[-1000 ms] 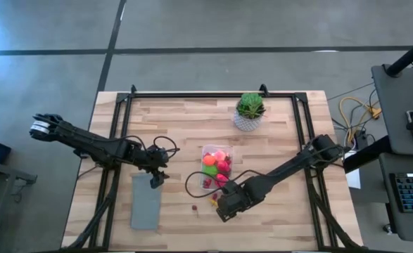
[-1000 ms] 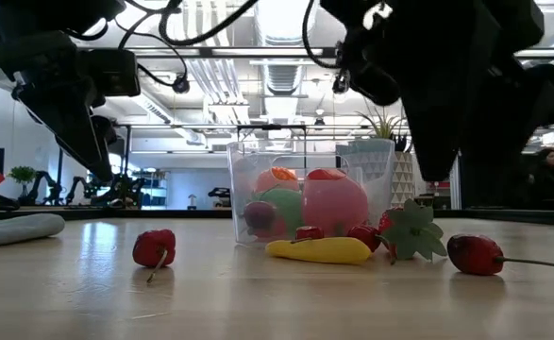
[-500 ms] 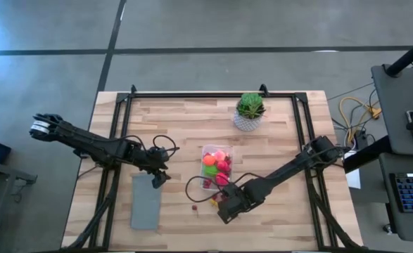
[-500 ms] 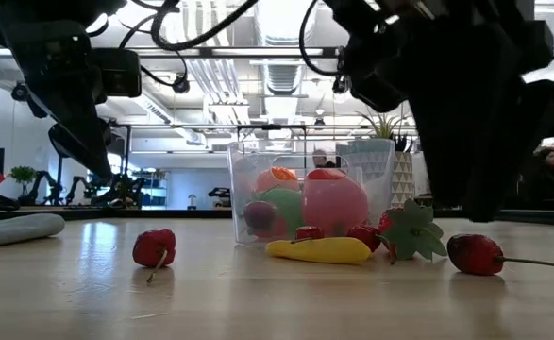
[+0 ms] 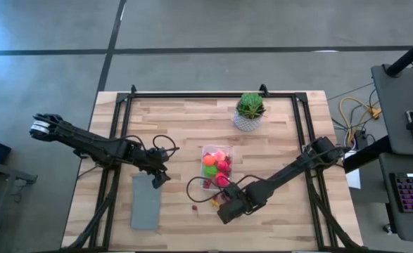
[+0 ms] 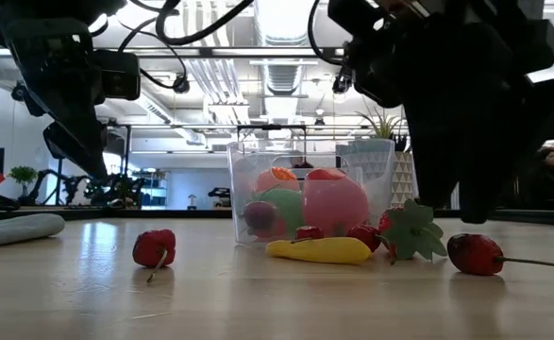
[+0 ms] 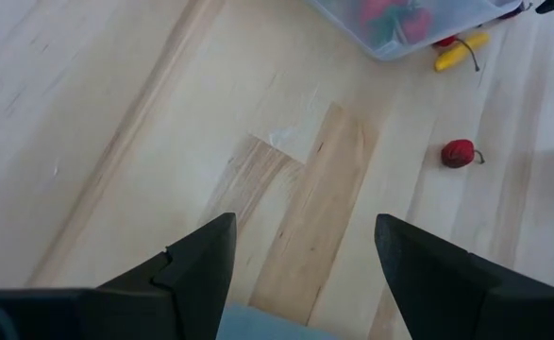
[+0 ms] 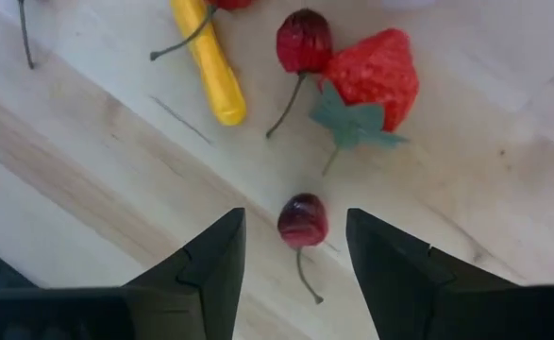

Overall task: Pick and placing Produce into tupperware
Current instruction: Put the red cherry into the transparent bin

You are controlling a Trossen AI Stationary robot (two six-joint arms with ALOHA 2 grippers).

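Note:
The clear tub sits mid-table holding pink, orange, green and red toy produce. Loose pieces lie on the wood on its near side: a yellow piece, a strawberry with a green leaf, a stemmed cherry, another cherry, and one farther left. My right gripper hangs open just above the table, one finger on each side of the cherry without touching it. My left gripper is open, above the grey rectangle's far end.
A flat grey rectangle lies at the near left of the table. A green spiky plant in a white pot stands beyond the tub. A black frame runs along the table's far and side edges. Bare wood lies between the tub and the grey rectangle.
My right gripper has barely moved, and stands over the cherry on the tub's near side. The produce and the tub have not moved.

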